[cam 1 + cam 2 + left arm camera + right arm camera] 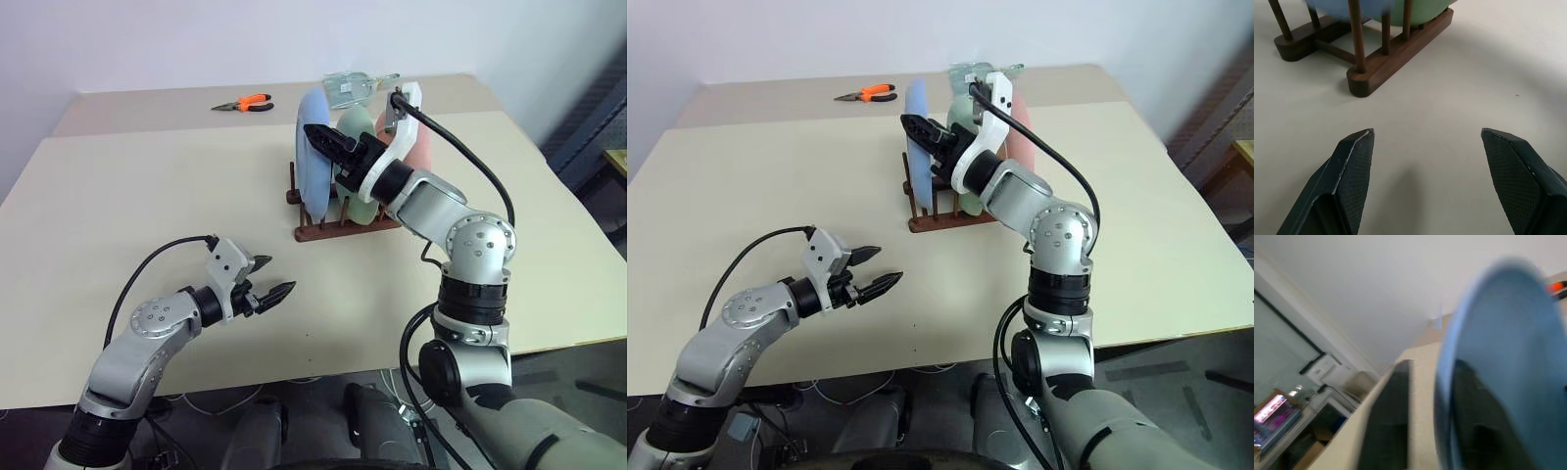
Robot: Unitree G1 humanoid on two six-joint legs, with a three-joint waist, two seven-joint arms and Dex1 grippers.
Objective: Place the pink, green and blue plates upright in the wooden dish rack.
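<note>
Left eye view: blue plate, green plate, pink plate upright in rack. R tool at blue plate, fingers parted, astride its rim. L tool open, empty, above desk.

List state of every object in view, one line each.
blue plate: upright in rack, leftmost slot
green plate: upright in rack, right of the blue one
pink plate: upright, farthest right
wooden dish rack: standing on table, holds all three plates
left gripper: open, empty, above table
right gripper: at blue plate's rim, grip unclear
orange pliers: lying on table, far side
</note>
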